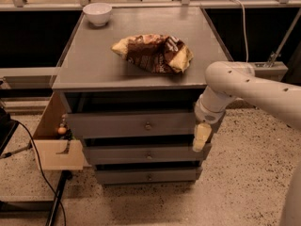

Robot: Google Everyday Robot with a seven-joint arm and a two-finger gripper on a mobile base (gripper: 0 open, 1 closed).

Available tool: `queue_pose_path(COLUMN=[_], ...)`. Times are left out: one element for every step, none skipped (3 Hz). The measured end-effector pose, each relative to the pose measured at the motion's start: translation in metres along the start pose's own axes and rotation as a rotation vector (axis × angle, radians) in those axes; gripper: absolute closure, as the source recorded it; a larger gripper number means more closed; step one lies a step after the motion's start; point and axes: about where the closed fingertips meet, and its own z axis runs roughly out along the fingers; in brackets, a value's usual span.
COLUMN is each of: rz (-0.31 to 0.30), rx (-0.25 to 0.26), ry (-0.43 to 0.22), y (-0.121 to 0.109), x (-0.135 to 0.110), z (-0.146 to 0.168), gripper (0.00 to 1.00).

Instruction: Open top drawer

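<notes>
The job was to pull it out, and the top drawer [113, 125] stood partly open beneath the worktop [89, 65], its grey front further out than the two narrower drawers under it. My hand [201, 136] hung pointing down at the drawer's right end, well to the right of the round knob [147, 125] and not touching it. Whether the hand was apart or together I could not tell. By my reckoning the drawer was already partly out: drawing it out further remained. A crumpled bag [153, 53] and a white bowl [97, 13] sat on top.
</notes>
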Motion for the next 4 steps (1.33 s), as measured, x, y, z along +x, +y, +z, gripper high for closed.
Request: queue_pose_path(rz=[0.014, 0.018, 0.018, 0.019], rx=[-0.021, -0.063, -0.122, -0.161], ry=[-0.001, 0.004, 0.001, 0.0], y=[0.013, 0.03, 0.044, 0.051], x=[0.002, 0.004, 0.005, 0.006], z=[-0.011, -0.019, -0.022, -0.022], gripper=[0.0, 0.0, 0.0, 0.0])
